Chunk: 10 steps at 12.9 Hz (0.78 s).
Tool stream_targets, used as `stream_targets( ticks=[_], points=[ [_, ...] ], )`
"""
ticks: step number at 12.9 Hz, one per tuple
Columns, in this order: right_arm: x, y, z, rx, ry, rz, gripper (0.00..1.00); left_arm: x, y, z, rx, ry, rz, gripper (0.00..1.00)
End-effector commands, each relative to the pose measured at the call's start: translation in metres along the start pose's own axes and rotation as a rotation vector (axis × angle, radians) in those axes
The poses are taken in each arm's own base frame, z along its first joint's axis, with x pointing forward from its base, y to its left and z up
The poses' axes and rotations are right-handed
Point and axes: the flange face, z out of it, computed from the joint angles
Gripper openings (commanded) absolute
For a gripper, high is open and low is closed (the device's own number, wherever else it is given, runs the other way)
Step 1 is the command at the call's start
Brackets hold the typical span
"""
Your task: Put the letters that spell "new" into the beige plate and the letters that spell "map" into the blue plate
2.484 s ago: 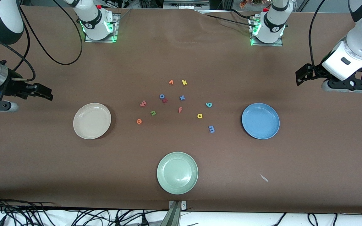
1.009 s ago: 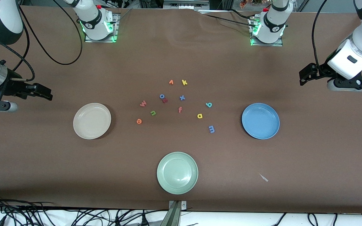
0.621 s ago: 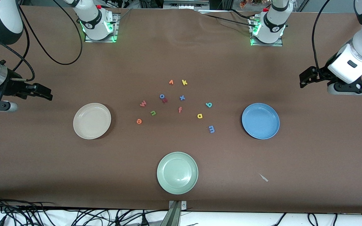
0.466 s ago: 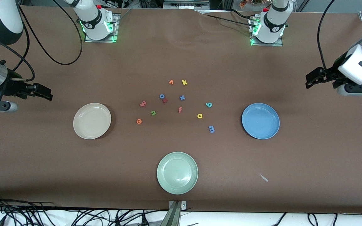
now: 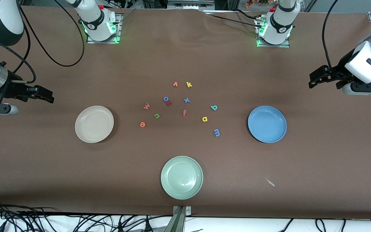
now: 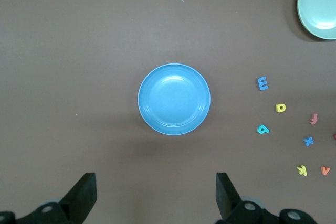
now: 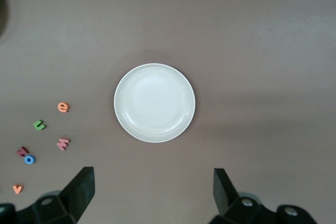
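Brown table (image 5: 301,199) — front view alone shows all plates, both arms.

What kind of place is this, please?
Probably a robotics lab: two arms bolted to a table under brown covering, loose cables along its edge, and foam letters set out between three plates as a sorting test.
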Motion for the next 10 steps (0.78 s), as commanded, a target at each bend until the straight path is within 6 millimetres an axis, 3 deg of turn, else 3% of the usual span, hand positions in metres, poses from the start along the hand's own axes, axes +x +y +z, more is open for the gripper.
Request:
stream_targets(
  ticks=[1, 5, 10],
  points=[
    [-0.001, -0.001, -0.002, 0.003, -0.002, -0.007, 1.00, 0.003, 0.020, -0.001, -0.005, -0.015, 0.040, 1.00],
    [0.000, -0.001, -0.003, 0.004, 0.001, -0.007, 1.00, 0.003, 0.051, 0.013, 0.009, -0.036, 0.091, 1.00],
    [0.000, 0.000, -0.002, 0.003, -0.001, -0.007, 1.00, 0.007, 0.049, 0.020, 0.023, -0.047, 0.092, 1.00]
  ],
)
